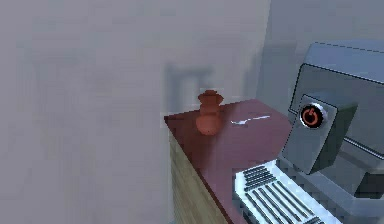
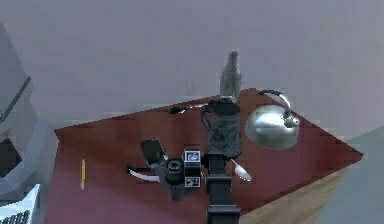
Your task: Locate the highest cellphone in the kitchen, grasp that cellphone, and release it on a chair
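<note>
The cellphone, a small dark flat slab, lay on the reddish-brown bench in the arm side view, left of the picture's middle. The jaws stood right at it, their dark body just below and right of the slab. We could not tell whether they touched it, nor whether they held anything, since the phone had the bench top under it. Two small white marked squares sat right of the jaws at the end of the arm, a dark square bar rising from the bottom edge.

A thin pale utensil lay just right of the arm. Farther out we saw a dark mug, with a shiny metal kettle just beside it on the right and a glass bottle upright behind it near the wall. A yellow pencil lay well left of the phone, near the grey coffee machine at the picture's left edge.

In the forward view the machine stood at the right with a round red-ringed button on its front and a ribbed grille below. Beyond it, at the bench's far corner, stood a terracotta vase, with a spoon lying to its right. Pale wooden cabinet siding ran beneath the bench top.
</note>
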